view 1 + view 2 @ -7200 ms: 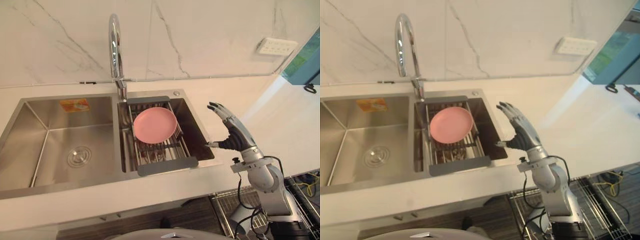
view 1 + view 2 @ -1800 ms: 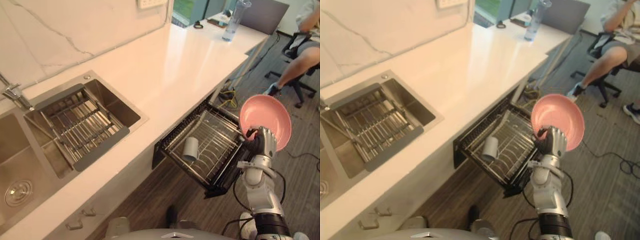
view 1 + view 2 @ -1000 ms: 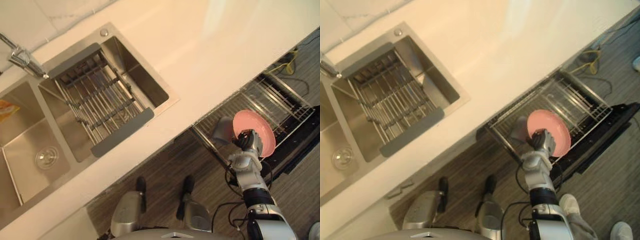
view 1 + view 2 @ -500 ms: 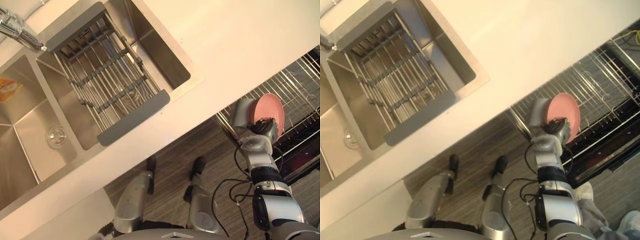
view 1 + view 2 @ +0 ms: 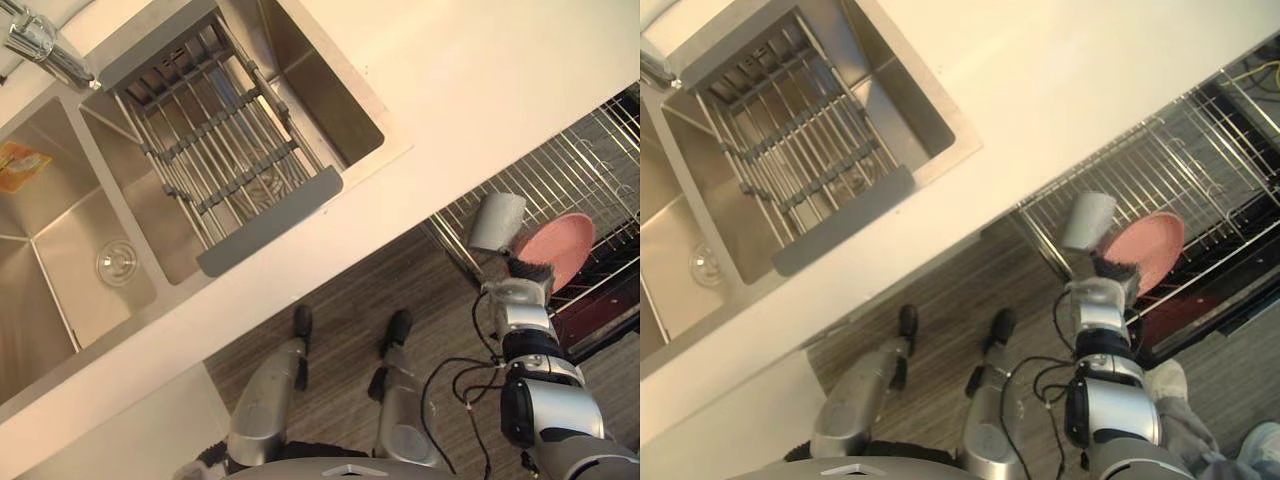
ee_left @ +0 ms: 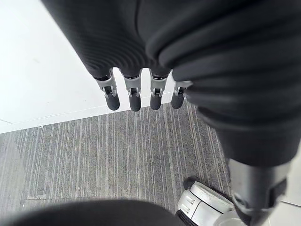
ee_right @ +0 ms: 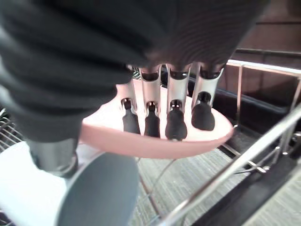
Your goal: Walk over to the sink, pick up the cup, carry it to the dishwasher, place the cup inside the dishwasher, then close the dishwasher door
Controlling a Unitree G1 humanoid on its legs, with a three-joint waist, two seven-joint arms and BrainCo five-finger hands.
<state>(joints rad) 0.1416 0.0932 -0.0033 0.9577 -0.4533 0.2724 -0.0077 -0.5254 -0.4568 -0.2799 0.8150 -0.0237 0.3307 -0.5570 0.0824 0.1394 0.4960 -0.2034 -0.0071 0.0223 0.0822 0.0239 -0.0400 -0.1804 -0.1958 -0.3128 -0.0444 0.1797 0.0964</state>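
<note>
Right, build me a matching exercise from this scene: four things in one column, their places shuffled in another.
1. pink plate
2. cup
3. drain rack
4. left robot hand

A. hanging above the floor
B. grey, in the dishwasher basket
C. across the sink
D. gripped by the right robot hand

Pairs: 1-D, 2-B, 3-C, 4-A

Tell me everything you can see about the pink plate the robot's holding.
The pink plate is round, shallow and smooth, plastic by its look. The right hand grips its near edge, fingers curled over its inner face. It hangs tilted above the dishwasher's pulled-out wire rack, close beside a grey cup in that rack. Whether it touches the wires cannot be told.
</note>
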